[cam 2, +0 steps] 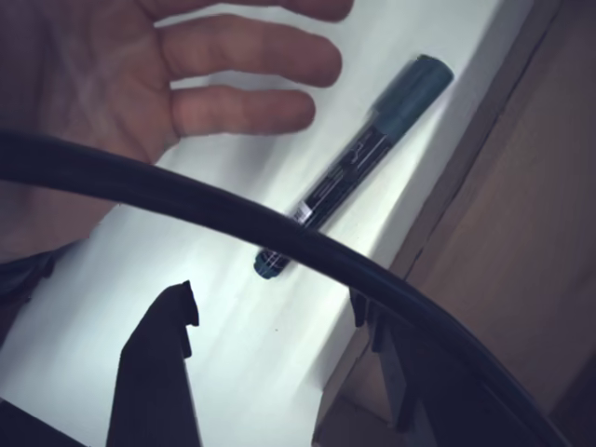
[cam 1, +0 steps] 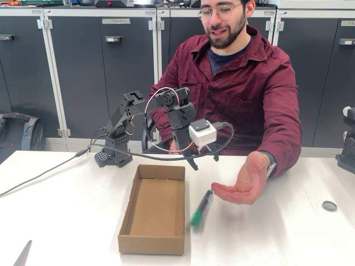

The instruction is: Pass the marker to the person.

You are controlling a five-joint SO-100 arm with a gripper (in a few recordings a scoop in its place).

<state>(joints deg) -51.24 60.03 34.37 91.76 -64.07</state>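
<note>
The marker (cam 1: pixel 201 208) is moving over the white bench (cam 1: pixel 66 221) at lower centre of the fixed view, between the cardboard tray (cam 1: pixel 154 209) and the person's upturned hand (cam 1: pixel 244 183). The tool (cam 1: pixel 201 160) hovers above, spread and empty (pickup and handover both remain).

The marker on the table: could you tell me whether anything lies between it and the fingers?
Nothing visible does. The marker is moving over bare table beside the cardboard tray, below the open gripper; the person's hand waits beside it.
</note>
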